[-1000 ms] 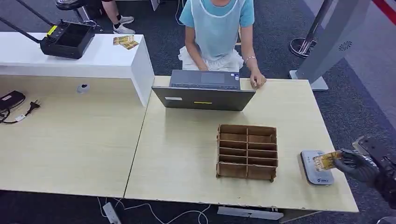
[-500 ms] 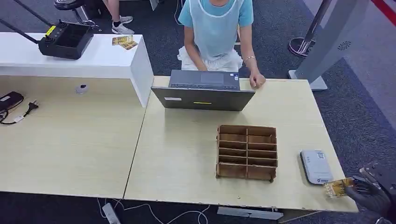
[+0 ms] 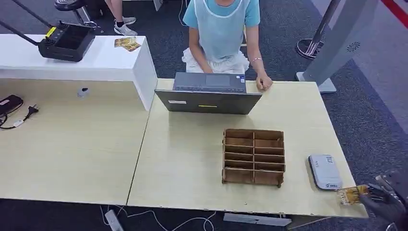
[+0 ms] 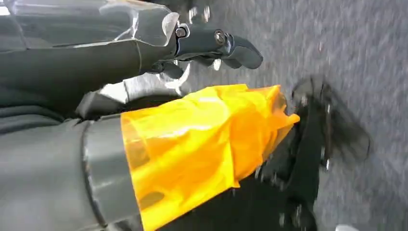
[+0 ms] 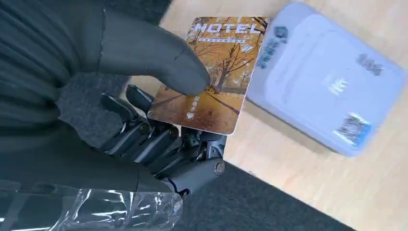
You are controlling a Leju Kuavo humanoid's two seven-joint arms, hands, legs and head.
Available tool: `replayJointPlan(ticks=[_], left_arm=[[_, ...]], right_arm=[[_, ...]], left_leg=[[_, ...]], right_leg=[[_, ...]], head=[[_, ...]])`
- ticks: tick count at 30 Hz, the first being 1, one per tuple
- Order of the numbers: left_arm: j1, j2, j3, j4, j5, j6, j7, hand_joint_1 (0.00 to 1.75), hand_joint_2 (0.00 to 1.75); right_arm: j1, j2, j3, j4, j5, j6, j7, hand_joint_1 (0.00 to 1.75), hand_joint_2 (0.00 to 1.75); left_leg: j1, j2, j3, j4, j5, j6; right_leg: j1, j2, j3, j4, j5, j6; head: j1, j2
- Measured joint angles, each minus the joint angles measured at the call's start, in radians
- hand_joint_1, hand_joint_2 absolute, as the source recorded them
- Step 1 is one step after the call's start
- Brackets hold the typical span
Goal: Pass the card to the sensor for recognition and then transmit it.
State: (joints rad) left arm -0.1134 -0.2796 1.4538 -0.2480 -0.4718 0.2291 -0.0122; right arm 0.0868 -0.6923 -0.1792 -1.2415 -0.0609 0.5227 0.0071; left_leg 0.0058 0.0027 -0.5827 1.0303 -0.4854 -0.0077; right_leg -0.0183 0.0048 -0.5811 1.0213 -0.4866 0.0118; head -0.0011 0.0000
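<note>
My right hand [image 3: 385, 201] sits at the table's near right corner and holds a hotel card [image 3: 352, 194] with an autumn-tree picture. In the right wrist view the thumb presses the hotel card [image 5: 219, 86] onto the fingers [image 5: 159, 144] beneath it. The card lies just off the near end of the grey-blue card sensor [image 3: 325, 171], a flat box on the table; the card sensor [image 5: 327, 82] is uncovered. My left hand [image 4: 211, 45] hangs over grey carpet, its fingers open with nothing in them.
A brown slotted wooden organizer [image 3: 253, 156] stands left of the sensor. A dark laptop [image 3: 209, 94] sits at the table's far edge, with a person in a blue top [image 3: 222, 29] behind it, one hand on the table. A white counter [image 3: 96, 60] holds a black device.
My right hand has drawn the card off the sensor toward the table's near edge, beyond the sensor's near end. The view has shifted slightly.
</note>
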Motion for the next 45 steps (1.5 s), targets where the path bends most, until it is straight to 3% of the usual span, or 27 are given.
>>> replayJointPlan(ticks=[2,5,11,24,34,45], left_arm=[[0.000,0.008,0.000,-0.001,0.024,-0.030,0.030,0.00,0.00],[0.001,0.014,0.000,-0.003,0.032,-0.042,0.045,0.00,0.00],[0.002,0.015,0.000,-0.004,0.036,-0.042,0.045,0.00,0.00],[0.001,0.016,0.000,-0.004,0.049,-0.026,0.048,0.00,0.00],[0.001,0.018,0.000,-0.004,0.065,-0.024,0.051,0.00,0.00],[0.001,0.022,0.000,-0.004,0.083,-0.022,0.051,0.00,0.00]], right_arm=[[-0.149,0.020,0.081,0.111,0.049,0.013,-0.056,1.75,1.75],[-0.299,0.046,0.178,0.225,0.057,0.011,-0.097,1.75,1.75],[-0.440,0.082,0.285,0.320,0.033,0.006,-0.101,1.75,1.75],[-0.578,0.112,0.421,0.414,-0.001,-0.024,-0.091,1.75,1.75],[-0.594,0.104,0.440,0.429,-0.028,-0.024,-0.095,1.75,1.75],[-0.579,0.048,0.440,0.414,-0.085,-0.021,-0.095,1.75,1.75]], left_leg=[[0.000,0.009,0.006,0.000,-0.001,-0.001],[-0.002,0.006,0.007,0.000,0.001,0.000],[-0.002,-0.005,0.003,0.000,0.005,0.000],[-0.002,-0.009,0.000,0.000,0.005,-0.001],[-0.002,-0.009,0.000,0.000,0.005,-0.001],[-0.002,-0.009,0.000,0.000,0.005,-0.001]], right_leg=[[-0.001,0.011,0.000,0.000,0.003,-0.001],[-0.001,0.008,0.000,0.000,0.004,0.001],[-0.001,-0.002,0.001,0.001,0.004,0.001],[-0.002,-0.007,0.000,0.001,0.003,0.001],[-0.002,-0.007,-0.001,0.001,0.003,0.001],[-0.002,-0.007,-0.001,0.000,0.003,0.001]], head=[[-0.001,0.000],[0.000,0.000],[0.000,0.000],[0.000,0.000],[0.000,0.000],[0.000,0.000]])
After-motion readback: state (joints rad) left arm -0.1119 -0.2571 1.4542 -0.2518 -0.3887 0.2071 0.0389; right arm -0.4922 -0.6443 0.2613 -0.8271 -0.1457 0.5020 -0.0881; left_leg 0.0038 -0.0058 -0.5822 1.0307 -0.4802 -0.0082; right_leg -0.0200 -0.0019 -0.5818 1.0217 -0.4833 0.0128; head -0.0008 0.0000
